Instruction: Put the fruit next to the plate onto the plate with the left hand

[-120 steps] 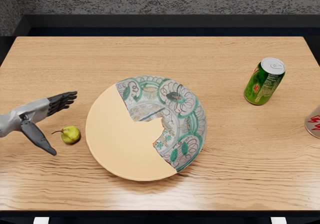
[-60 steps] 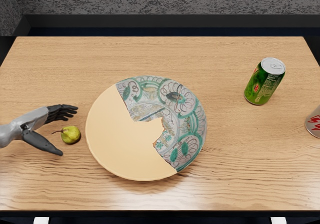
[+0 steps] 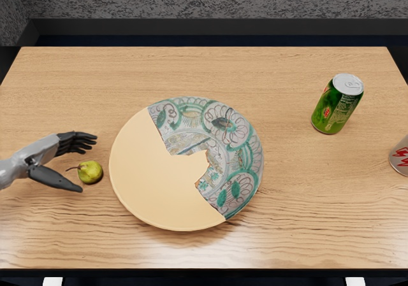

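The left hand (image 3: 50,160) is showing with its forearm only; the rest of the arm is being cut off by the left edge of the frame. At the right edge, a pale object with red marking (image 3: 400,155) is being cut off, its kind remaining unclear. The table (image 3: 204,69) is losing both lower corners to the frame's sides. Two white pieces (image 3: 52,281) are barely showing at the bottom edge. The label on the can (image 3: 337,104) is appearing too small to read.
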Available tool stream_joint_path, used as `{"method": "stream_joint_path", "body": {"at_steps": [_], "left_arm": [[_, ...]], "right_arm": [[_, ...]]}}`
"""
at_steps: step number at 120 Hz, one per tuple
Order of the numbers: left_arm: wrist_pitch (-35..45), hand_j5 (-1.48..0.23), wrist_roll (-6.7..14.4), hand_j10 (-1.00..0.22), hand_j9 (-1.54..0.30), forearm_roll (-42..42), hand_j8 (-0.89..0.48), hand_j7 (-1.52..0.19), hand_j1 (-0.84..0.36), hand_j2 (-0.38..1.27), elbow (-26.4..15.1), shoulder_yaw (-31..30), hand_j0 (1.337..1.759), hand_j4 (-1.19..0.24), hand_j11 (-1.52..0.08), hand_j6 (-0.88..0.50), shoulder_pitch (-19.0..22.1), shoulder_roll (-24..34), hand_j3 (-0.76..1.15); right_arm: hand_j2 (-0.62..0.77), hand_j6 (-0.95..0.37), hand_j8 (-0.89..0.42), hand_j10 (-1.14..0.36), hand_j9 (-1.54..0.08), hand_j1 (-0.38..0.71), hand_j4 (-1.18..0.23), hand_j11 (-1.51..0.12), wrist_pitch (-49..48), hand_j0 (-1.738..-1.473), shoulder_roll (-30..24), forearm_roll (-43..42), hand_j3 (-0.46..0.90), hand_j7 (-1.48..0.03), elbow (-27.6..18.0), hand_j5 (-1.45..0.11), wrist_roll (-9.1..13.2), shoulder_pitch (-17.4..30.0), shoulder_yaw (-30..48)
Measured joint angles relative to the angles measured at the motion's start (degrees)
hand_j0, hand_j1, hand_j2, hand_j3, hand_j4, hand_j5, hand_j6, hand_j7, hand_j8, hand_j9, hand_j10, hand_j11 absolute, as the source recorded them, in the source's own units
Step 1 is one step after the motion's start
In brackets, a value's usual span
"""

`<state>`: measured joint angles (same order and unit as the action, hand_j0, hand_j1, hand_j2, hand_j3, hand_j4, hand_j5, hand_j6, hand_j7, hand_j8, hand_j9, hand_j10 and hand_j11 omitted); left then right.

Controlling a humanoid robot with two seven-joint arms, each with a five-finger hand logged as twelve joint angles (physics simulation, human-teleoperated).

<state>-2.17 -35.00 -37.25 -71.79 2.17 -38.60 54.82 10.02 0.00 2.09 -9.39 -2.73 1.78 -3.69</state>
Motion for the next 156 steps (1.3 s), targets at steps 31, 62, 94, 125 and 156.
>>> {"method": "stream_joint_path", "body": {"at_steps": [31,62,94,125,156], "left_arm": [[-0.17,-0.37,0.0,-0.29,-0.37,0.22,-0.29,-0.37,0.01,0.06,-0.74,0.0,1.658,-0.29,-0.37,-0.29,0.5,0.29,0.0],[-0.18,-0.43,0.0,-0.33,-0.43,0.08,-0.33,-0.43,-0.04,0.07,-2.09,0.07,1.658,-0.33,-0.43,-0.33,0.74,0.12,0.0],[-0.17,-0.46,0.0,-0.36,-0.46,0.01,-0.36,-0.46,-0.07,0.08,-2.45,0.48,1.658,-0.36,-0.46,-0.36,0.78,-0.02,0.0],[3.37,-0.48,0.0,-0.37,-0.48,-0.04,-0.37,-0.48,-0.09,0.08,-2.28,0.52,1.658,-0.37,-0.48,-0.37,1.17,-0.41,0.0],[6.17,-0.48,0.0,-0.37,-0.48,-0.04,-0.37,-0.48,-0.09,0.08,-2.45,0.54,1.658,-0.37,-0.48,-0.37,1.48,-0.68,0.0]], "right_arm": [[0.0,-0.02,-0.02,-0.02,-0.03,-0.32,-0.02,-0.03,0.0,-1.658,0.0,0.0,0.0,-0.03,0.0,-0.03,0.0,-0.02,0.0],[0.0,-0.02,-0.02,-0.02,-0.03,-0.32,-0.02,-0.03,0.0,-1.658,0.0,0.0,0.0,-0.03,-0.01,-0.03,0.0,-0.01,0.0],[0.0,-0.02,-0.02,-0.02,-0.03,-0.32,-0.02,-0.03,0.0,-1.658,0.0,0.0,0.0,-0.03,0.0,-0.03,0.0,-0.01,0.0],[0.0,-0.02,-0.02,-0.02,-0.03,-0.32,-0.02,-0.03,0.0,-1.658,0.0,0.0,0.0,-0.03,-0.01,-0.03,0.0,-0.01,0.0],[0.0,-0.02,-0.02,-0.02,-0.03,-0.32,-0.02,-0.03,0.0,-1.658,0.0,-0.02,0.0,-0.03,-0.01,-0.03,0.0,-0.02,0.0]]}}
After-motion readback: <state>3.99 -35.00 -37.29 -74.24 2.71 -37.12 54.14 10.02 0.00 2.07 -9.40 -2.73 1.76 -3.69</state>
